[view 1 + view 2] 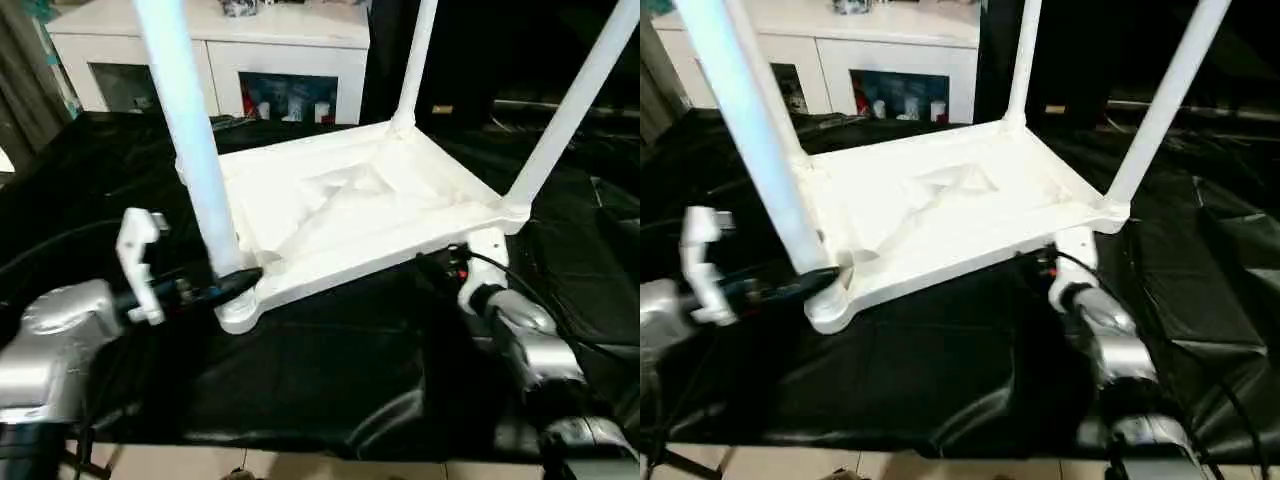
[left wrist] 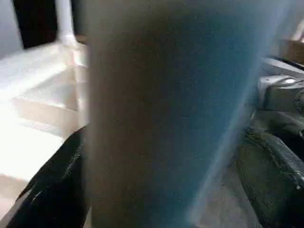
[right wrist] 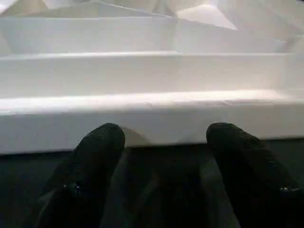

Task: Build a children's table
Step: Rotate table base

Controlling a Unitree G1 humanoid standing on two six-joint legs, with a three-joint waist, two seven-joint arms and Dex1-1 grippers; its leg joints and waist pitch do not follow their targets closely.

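Table: the children's table [image 1: 350, 215] lies upside down on the black cloth [image 1: 330, 370] in front of me, ribbed underside facing up
Legs: I see four standing up from corner sockets, the near-left leg [image 1: 195, 150], the far-left leg just behind it, the far leg and the right leg [image 1: 570, 110], each running out of the top of my head view
Left gripper: my left gripper [image 1: 225, 287] reaches in from the left at the foot of the near-left leg, just above its round socket [image 1: 238, 312]; a black finger [image 2: 52, 190] lies on one side of the leg, which looms close in my left wrist view
Left grip: my fingers stand wide around the leg's base, but I cannot tell whether they press on it or merely flank it
Right gripper: my right gripper [image 3: 164, 156] points at the table's near long edge [image 3: 142, 118], close to the right corner
Right grip: released, both black fingertips [image 3: 102, 142] spread apart with nothing between them, just short of the white rim
Behind: a white cabinet [image 1: 215, 50] with glass doors stands beyond the cloth
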